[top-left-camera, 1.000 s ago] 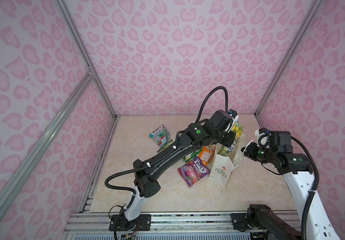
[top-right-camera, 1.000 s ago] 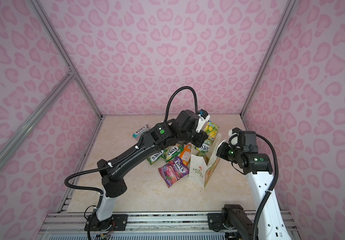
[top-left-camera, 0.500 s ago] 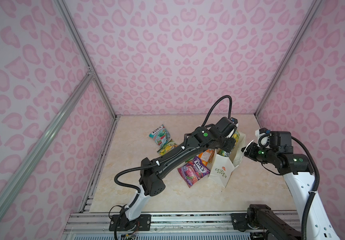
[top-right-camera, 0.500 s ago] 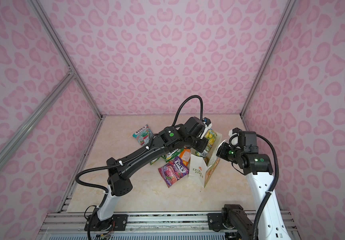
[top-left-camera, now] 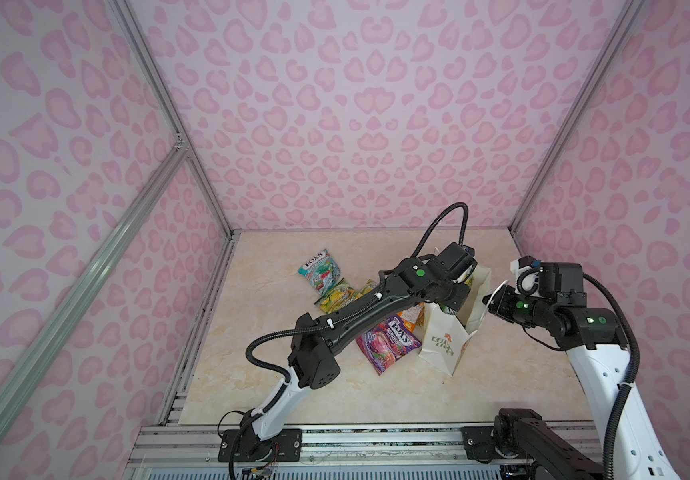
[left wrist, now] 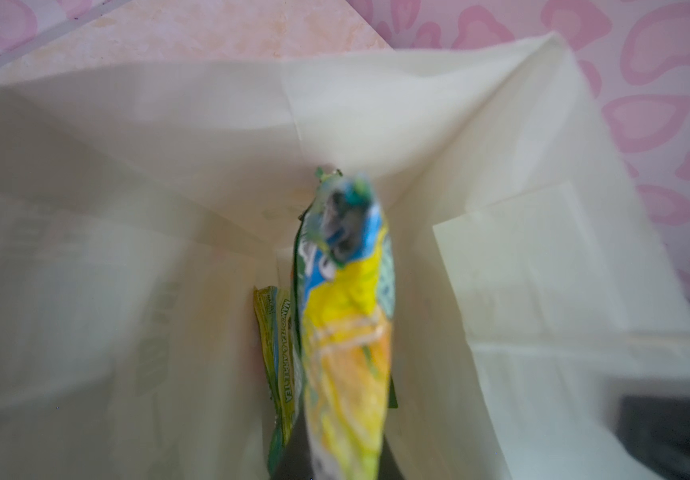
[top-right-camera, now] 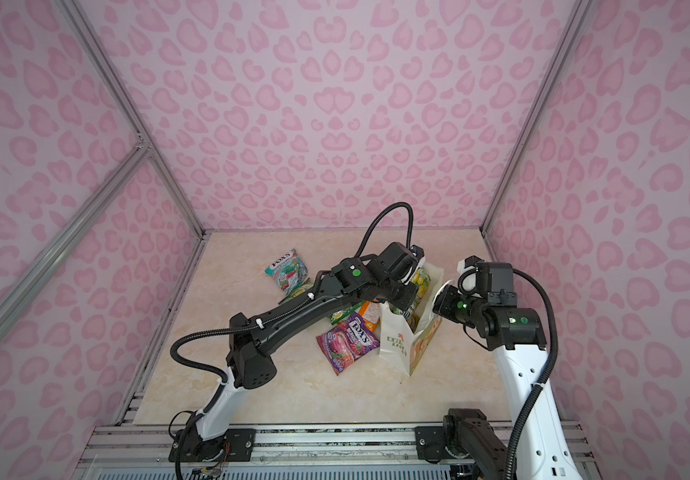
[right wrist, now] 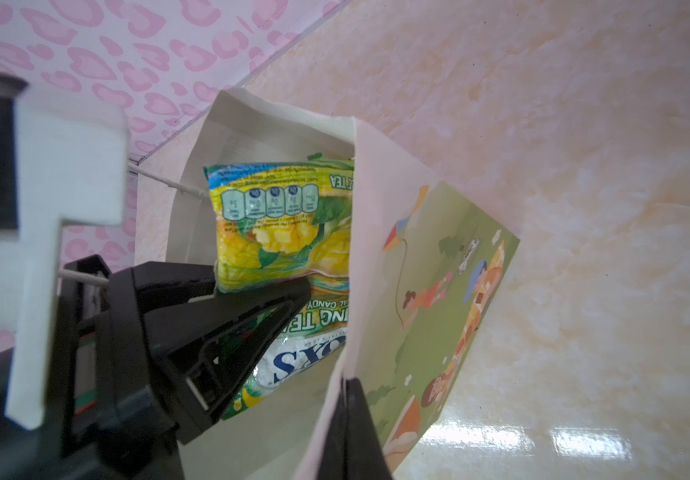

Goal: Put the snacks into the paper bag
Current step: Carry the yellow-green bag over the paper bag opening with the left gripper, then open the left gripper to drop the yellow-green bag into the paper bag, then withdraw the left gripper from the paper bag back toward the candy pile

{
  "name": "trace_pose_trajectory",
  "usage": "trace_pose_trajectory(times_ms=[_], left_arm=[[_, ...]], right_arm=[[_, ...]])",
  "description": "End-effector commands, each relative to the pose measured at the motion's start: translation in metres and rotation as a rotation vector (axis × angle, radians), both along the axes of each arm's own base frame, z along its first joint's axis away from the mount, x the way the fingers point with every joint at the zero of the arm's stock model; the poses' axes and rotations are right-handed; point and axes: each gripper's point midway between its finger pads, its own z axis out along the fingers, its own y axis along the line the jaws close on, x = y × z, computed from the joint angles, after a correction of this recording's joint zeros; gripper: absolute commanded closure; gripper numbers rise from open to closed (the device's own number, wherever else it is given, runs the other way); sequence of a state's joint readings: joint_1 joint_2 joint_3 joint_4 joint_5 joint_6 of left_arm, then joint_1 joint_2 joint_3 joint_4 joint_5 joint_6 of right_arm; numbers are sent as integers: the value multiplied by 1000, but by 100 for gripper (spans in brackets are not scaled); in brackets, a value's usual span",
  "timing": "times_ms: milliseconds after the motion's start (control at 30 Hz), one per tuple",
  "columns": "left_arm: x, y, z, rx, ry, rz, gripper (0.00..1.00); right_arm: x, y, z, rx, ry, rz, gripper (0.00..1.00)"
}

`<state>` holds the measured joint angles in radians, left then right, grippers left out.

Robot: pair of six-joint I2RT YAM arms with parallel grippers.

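Both top views are bright and evenly lit by soft, diffuse light from above. Shadows on the tabletop are faint and soft-edged, and no glare is noted there. Wide-angle distortion is evident: the aluminium frame posts splay outward toward the corners. The left wrist view is heavily blurred: the yellow pouch is smeared, and the paper bag interior reads soft, pale and low in contrast. The right wrist view is sharp on the pouch print. Black and white parts nearest its lens are out of focus, and white glare patches lie on the glossy tabletop.
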<state>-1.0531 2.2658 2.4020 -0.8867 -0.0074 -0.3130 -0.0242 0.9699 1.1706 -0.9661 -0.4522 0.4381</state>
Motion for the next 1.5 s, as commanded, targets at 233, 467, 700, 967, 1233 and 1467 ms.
trace_pose_trajectory(times_ms=[233,467,700,967,1233,1467], left_arm=[[-28,-11,65,-194,62,-93,46],[-48,1,136,-345,33,-144,37],[-60,20,176,-413,-17,-181,16],[-50,15,154,-421,67,-187,12],[-62,47,208,-511,-10,-233,2],[-82,103,247,-612,-116,-219,2]], right_arm=[[4,1,-1,4,-6,2,100],[5,0,-4,3,0,0,100],[6,1,-8,5,6,1,100],[8,1,-11,13,7,-2,100],[16,0,-10,9,-7,-8,100],[22,1,-13,21,-5,-8,100]])
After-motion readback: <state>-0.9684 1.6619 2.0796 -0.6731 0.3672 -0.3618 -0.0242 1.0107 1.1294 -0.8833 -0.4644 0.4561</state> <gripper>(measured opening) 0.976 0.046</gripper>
